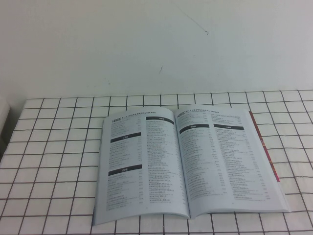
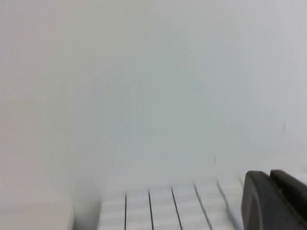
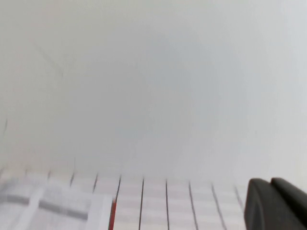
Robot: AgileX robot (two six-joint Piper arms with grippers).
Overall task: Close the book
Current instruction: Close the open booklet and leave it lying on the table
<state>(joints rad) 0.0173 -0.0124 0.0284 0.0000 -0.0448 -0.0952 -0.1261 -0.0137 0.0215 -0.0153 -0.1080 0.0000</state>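
Note:
An open book (image 1: 188, 164) lies flat on the white grid-lined table (image 1: 49, 147), pages of small printed text facing up and a red cover edge (image 1: 264, 147) showing along its right side. Neither arm appears in the high view. My left gripper (image 2: 269, 179) shows only in the left wrist view: dark fingers pressed together, shut on nothing, above the table's far edge and facing the wall. My right gripper (image 3: 271, 187) is likewise shut and empty. The right wrist view catches a corner of the book (image 3: 53, 211) and its red cover edge (image 3: 113, 213).
A plain white wall (image 1: 156, 44) rises behind the table's far edge. A pale object (image 1: 4, 117) sits just off the table's left side and appears blurred as the pale object (image 2: 36, 215) in the left wrist view. Bare grid surface surrounds the book.

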